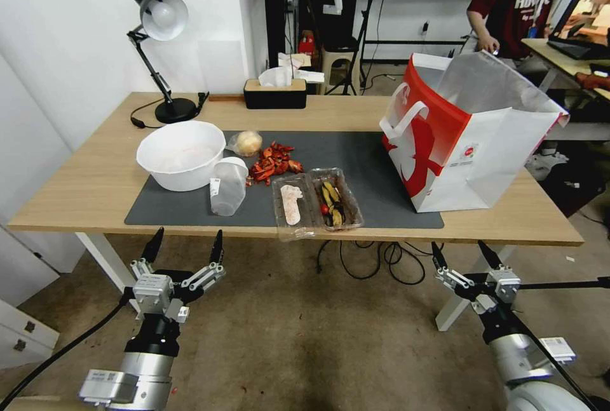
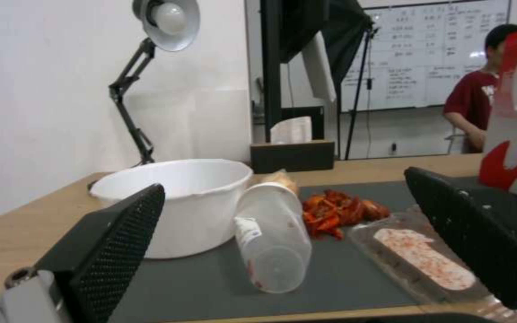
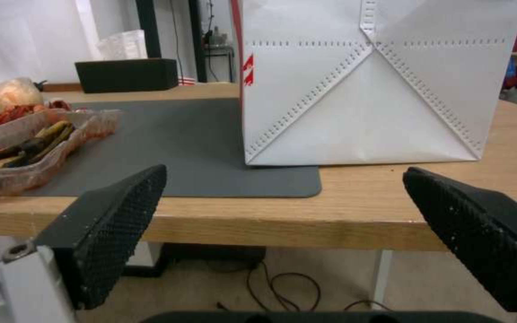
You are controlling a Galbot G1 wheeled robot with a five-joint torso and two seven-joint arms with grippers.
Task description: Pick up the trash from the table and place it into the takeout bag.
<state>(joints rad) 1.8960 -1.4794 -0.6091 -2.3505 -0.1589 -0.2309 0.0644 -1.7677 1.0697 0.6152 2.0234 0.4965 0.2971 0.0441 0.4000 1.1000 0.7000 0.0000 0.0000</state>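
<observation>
While both arms hang short of the near edge of the tabletop [image 1: 82, 188], neither touches anything. The left gripper [image 1: 185, 244] sits below the edge, in front of the white bowl [image 1: 181, 154], its jaws spread wide apart and empty. The right gripper [image 1: 462, 253] sits below the edge near the takeout bag [image 1: 470, 138], its jaws likewise apart with nothing between them.

On the dark grey mat [image 1: 362, 157] the trash lies in a loose group towards the left. The white bowl stands upright at the mat's left end. Just beside it a clear plastic cup [image 1: 227, 186] lies tipped on its side, its lid end pointing towards the far edge. Behind the cup rests a plastic-wrapped yellowish ball [image 1: 246, 142], and next to that a pile of red shell scraps [image 1: 273, 162]. At the mat's near edge are two clear plastic trays [image 1: 316, 202], side by side; one holds a pale pinkish strip, the other dark and yellow leftovers, possibly vegetable peelings.

The takeout bag stands upright and open at the mat's right end, partly on the mat and partly on bare wood, well apart from the trash. A black desk lamp [image 1: 162, 55] and a black tissue box [image 1: 274, 92] stand along the far side.
</observation>
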